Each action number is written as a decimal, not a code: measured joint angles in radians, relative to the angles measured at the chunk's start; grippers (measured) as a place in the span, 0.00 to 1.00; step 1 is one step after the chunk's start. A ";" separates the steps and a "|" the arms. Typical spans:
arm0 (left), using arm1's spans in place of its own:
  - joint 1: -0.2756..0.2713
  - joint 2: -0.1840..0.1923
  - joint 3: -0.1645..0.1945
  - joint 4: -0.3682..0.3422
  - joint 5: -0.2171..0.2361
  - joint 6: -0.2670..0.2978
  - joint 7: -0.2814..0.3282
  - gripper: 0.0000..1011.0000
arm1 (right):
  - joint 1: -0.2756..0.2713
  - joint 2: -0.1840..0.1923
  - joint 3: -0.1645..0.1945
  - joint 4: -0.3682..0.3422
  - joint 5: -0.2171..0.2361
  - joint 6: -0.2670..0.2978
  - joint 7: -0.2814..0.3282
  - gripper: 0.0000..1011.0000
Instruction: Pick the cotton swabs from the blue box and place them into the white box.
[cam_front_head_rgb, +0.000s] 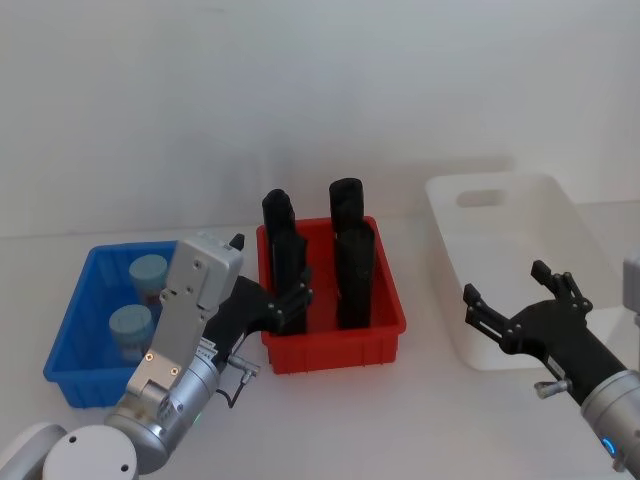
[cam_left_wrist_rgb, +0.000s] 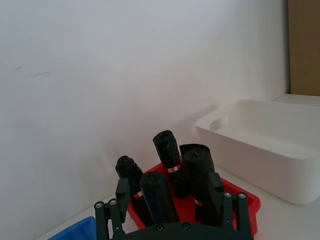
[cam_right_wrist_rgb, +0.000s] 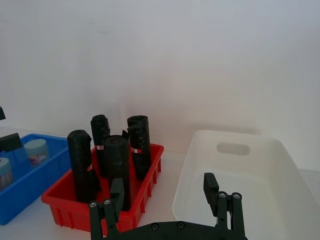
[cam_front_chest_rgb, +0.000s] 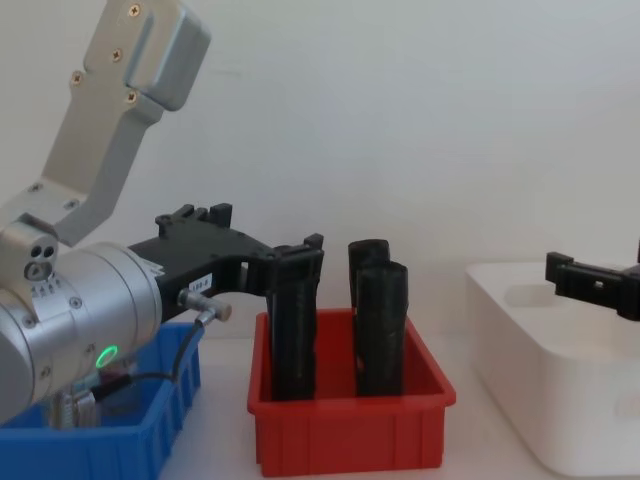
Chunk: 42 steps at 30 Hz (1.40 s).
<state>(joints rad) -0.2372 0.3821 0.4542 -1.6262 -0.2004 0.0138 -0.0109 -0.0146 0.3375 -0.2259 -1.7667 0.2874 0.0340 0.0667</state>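
Note:
Two cotton swab jars with pale blue lids stand in the blue box (cam_front_head_rgb: 70, 335), one at the back (cam_front_head_rgb: 148, 272) and one nearer the front (cam_front_head_rgb: 130, 326); the right wrist view has them too (cam_right_wrist_rgb: 36, 150). My left gripper (cam_front_head_rgb: 292, 300) is open, hovering at the front left of the red bin, to the right of the blue box and apart from the jars. The left wrist view shows its fingers (cam_left_wrist_rgb: 216, 192) spread around the black rolls. My right gripper (cam_front_head_rgb: 505, 282) hangs open and empty above the near left rim of the white box (cam_front_head_rgb: 560, 215).
A red bin (cam_front_head_rgb: 340, 345) with several tall black rolls (cam_front_head_rgb: 354, 270) stands between the blue box and the white box. A white wall rises behind the table. Bare white tabletop lies in front of the bins.

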 joint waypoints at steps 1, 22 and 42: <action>0.000 0.000 0.000 0.000 0.000 0.000 0.000 0.99 | 0.000 0.000 0.000 0.000 0.000 0.000 0.000 0.99; -0.010 -0.002 -0.011 0.015 -0.019 0.002 -0.014 0.99 | 0.000 0.000 0.000 0.000 0.000 0.000 0.000 0.99; -0.047 0.007 -0.076 0.111 -0.158 0.060 -0.038 0.99 | 0.000 0.000 0.000 0.000 0.000 0.000 0.000 0.99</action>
<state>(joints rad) -0.2845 0.3894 0.3786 -1.5157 -0.3584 0.0739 -0.0493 -0.0146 0.3375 -0.2259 -1.7668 0.2873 0.0340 0.0667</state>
